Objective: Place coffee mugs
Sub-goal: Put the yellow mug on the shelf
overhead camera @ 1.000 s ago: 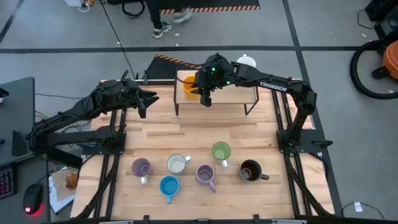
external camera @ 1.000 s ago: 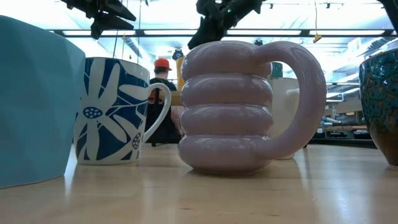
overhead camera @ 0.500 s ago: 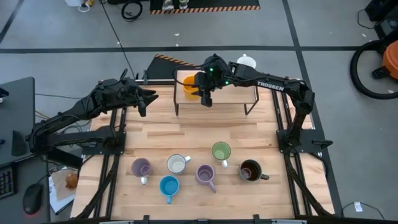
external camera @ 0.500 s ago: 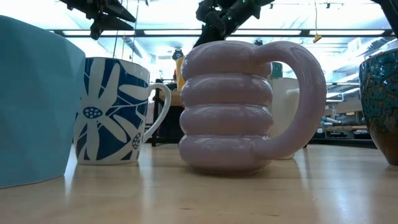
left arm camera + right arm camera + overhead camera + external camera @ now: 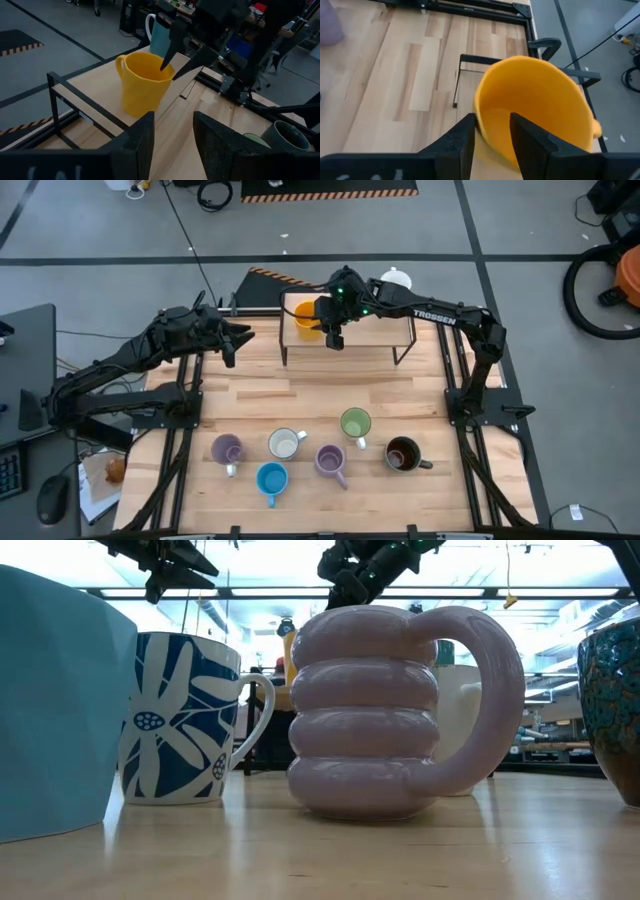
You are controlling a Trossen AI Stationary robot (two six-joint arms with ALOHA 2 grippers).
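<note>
A yellow mug [image 5: 304, 317] stands upright on the wooden shelf of a black wire rack [image 5: 404, 348] at the table's far middle. My right gripper [image 5: 334, 337] is open at its rim, one finger inside [image 5: 166, 56] and one outside [image 5: 191, 66]. My left gripper [image 5: 229, 350] hovers open at the far left, clear of everything. Near the front edge stand a light purple mug [image 5: 227, 449], a white mug [image 5: 286, 444], a blue mug [image 5: 271, 478], a second purple mug [image 5: 330, 460], a green mug [image 5: 355, 423] and a dark brown mug [image 5: 403, 453]. My right gripper straddles the yellow mug's rim wall [image 5: 492, 136] on the side away from the handle [image 5: 119, 63], slanting down from the table's right. I cannot tell whether either finger touches the wall. The mug rests on its base on the shelf.
A light blue mug [image 5: 397, 278] stands on the rack at the far edge. Bare wooden tabletop [image 5: 320, 390] lies between the rack and the row of mugs. Black frame rails [image 5: 452, 370] run along both table sides.
My right gripper has shifted slightly at the yellow mug's rim and rolled a little. The mug stays upright on the shelf.
</note>
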